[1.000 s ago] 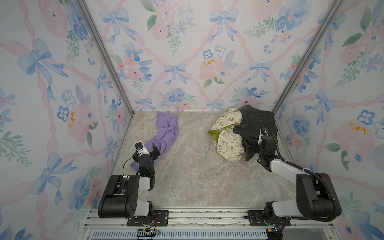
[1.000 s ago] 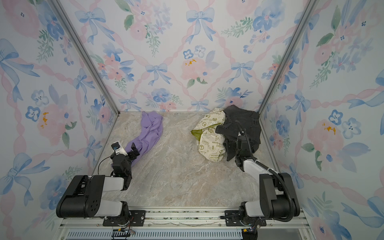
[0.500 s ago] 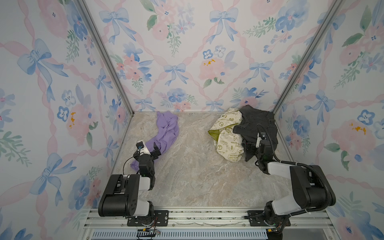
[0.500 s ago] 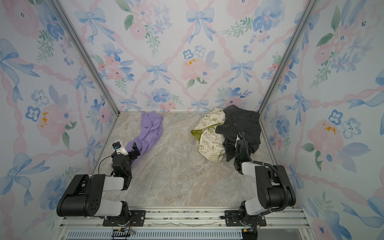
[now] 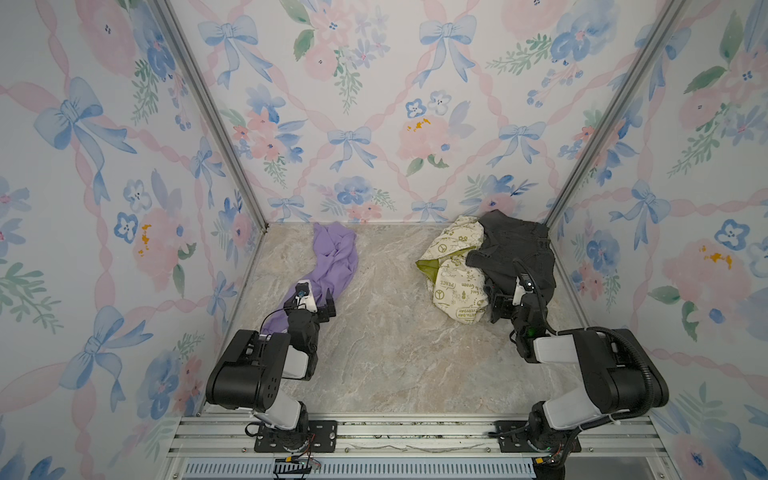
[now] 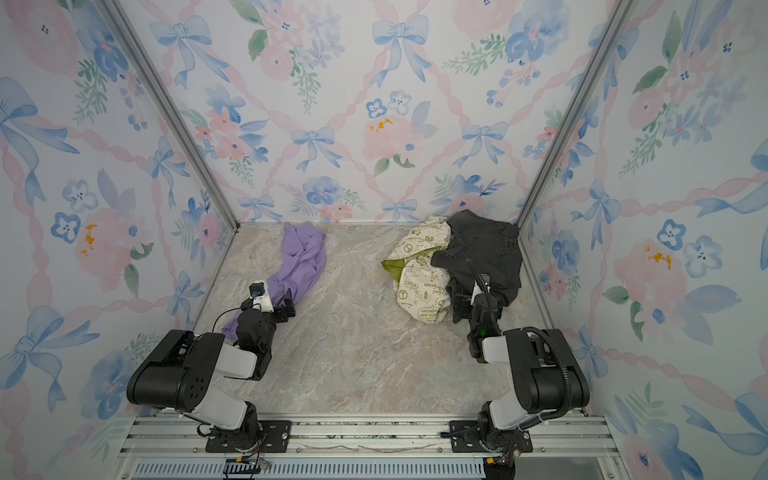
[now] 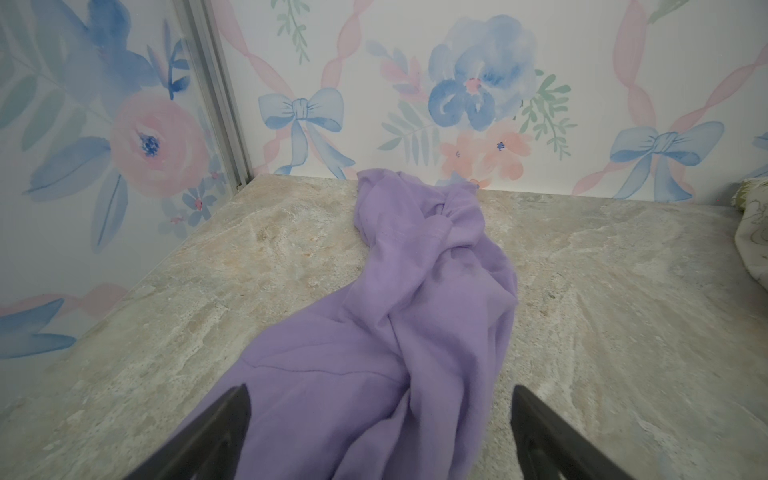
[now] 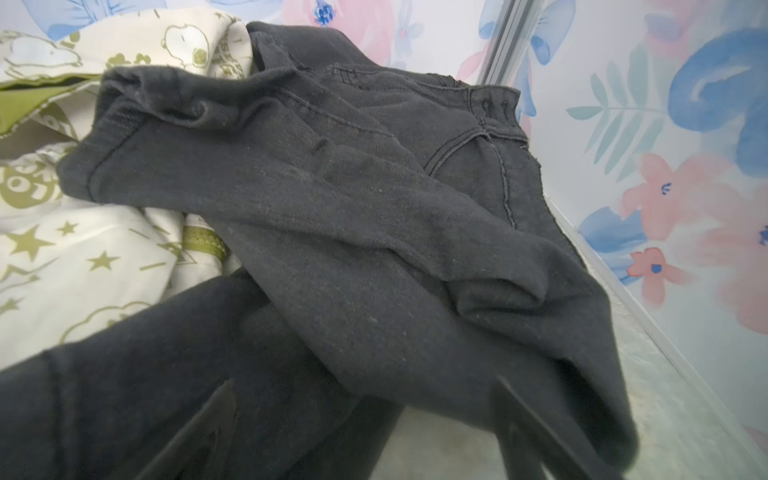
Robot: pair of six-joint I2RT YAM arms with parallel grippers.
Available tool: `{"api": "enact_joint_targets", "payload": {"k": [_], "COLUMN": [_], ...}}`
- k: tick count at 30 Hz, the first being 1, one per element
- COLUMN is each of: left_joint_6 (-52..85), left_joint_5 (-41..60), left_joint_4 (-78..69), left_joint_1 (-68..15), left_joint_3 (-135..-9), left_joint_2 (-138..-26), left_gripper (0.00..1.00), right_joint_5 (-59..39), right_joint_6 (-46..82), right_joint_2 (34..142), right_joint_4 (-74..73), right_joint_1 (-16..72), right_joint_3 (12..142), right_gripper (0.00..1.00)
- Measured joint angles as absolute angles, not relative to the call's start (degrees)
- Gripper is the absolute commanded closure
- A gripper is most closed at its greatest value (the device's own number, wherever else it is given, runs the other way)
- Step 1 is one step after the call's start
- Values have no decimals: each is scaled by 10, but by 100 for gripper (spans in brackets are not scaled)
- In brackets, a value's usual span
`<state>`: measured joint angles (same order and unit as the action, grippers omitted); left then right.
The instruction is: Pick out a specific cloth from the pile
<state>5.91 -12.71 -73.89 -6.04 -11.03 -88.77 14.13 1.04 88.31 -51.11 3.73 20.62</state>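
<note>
Astride the cloth (image 7: 415, 311), the left pincer (image 7: 379, 390) gapes wide; the right pincer (image 8: 365, 381) gapes over the pile (image 8: 332, 208).

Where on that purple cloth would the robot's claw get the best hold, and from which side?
Probably the bunched near end of the purple cloth, where folds rise off the table. It lies as a long strip running away from the robot, and the open left gripper sits over that end, so coming down from above there should pinch a ridge.
</note>
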Motion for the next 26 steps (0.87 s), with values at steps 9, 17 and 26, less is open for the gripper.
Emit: {"api": "enact_joint_targets", "payload": {"k": [9,17,26], "left_joint_6": [57,55,55], "left_joint_5": [-182,-194,-197], "left_joint_4": [-758,-758,-758], "left_joint_1": [-72,-76,-75], "left_joint_3": [-110,-110,-110], "left_joint_2": [-888,-888,-888], "left_gripper": [2,2,2], "right_joint_5": [148,150,150], "right_joint_6": [10,10,10], "right_joint_2": [883,883,883], "right_joint_4": [-513,-513,-513], "right_joint_1": [40,42,42], "right_joint_3": [207,207,207], "right_gripper": [3,3,3]}}
